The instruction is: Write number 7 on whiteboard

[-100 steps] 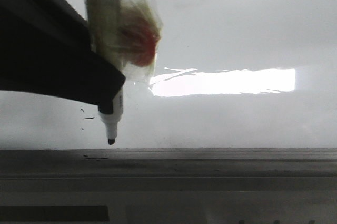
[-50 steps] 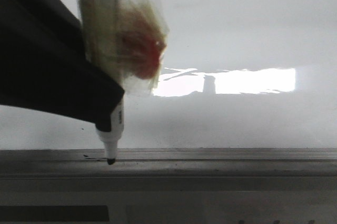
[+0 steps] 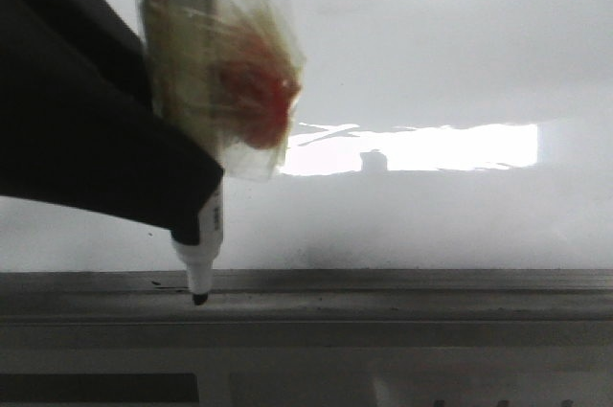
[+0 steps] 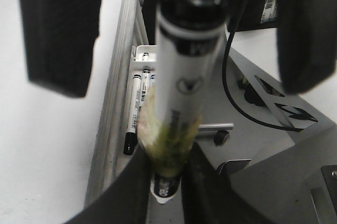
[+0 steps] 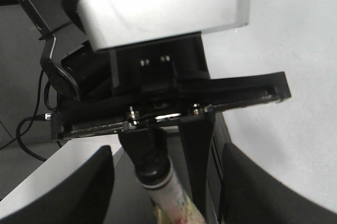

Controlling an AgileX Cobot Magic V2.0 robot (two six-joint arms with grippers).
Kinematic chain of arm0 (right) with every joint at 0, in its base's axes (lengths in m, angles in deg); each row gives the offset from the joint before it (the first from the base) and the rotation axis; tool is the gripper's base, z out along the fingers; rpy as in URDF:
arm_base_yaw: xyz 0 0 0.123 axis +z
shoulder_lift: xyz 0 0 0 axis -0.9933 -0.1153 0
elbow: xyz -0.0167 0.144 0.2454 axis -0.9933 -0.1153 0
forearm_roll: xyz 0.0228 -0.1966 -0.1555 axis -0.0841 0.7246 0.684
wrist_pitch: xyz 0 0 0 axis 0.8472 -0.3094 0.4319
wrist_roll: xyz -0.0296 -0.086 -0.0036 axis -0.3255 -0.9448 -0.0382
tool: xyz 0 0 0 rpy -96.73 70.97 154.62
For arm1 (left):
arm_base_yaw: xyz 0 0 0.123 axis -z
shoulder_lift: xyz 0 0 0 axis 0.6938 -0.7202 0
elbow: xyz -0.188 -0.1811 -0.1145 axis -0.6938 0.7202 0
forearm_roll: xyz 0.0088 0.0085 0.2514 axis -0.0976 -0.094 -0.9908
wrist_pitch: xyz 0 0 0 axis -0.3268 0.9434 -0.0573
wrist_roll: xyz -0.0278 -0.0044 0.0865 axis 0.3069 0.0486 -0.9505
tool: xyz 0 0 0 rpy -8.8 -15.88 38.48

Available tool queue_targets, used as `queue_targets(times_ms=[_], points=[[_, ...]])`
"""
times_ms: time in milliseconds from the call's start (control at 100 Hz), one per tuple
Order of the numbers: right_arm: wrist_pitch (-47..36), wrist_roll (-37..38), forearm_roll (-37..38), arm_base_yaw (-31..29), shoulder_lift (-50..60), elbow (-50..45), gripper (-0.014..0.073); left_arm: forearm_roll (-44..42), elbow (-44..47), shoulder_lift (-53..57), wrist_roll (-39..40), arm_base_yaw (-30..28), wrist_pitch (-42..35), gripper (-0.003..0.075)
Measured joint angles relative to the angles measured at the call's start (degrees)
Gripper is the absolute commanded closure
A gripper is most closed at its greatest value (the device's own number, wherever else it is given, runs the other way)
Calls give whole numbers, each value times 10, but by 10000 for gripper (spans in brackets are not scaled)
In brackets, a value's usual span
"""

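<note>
The whiteboard [image 3: 431, 62] is glossy white with a bright glare band, and it also shows in the left wrist view [image 4: 47, 145]. No number 7 shows on it. My left gripper [image 3: 187, 211] is shut on a white marker [image 3: 206, 225] wrapped in yellowish tape with a red patch. The marker points down, its black tip at the grey ledge [image 3: 402, 297]. In the left wrist view my fingers [image 4: 167, 182] pinch the taped barrel [image 4: 181, 97]. My right gripper [image 5: 166, 163] is open, its fingers wide apart on either side of the marker's rear end [image 5: 155, 174] without touching it.
Spare markers [image 4: 132, 113] lie in a holder beside the ledge [image 4: 113, 103]. A black cable [image 4: 237, 103] and grey metal parts lie beyond it. A small dark dash [image 3: 168, 284] sits on the ledge. My left gripper's body and camera [image 5: 158, 8] fill the right wrist view.
My left gripper has lowered the marker and shifted it slightly left. The tip went from over the board's lower part down to the ledge. The upper black specks are now hidden behind the gripper.
</note>
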Motion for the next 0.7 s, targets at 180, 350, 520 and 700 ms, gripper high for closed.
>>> queue_targets(times_ms=[180,350,520,700], points=[[10,0,0,0,-29,0,188,0,0,0,0,0,8,741],[25,0,0,0,-46,0,348,0,0,0,0,0,17,741],[42,-6,5,0,-46,0,653,4,0,0,8,0,28,741],[40,-20,16,0,-26,0,636,22,2,0,42,0,36,671]])
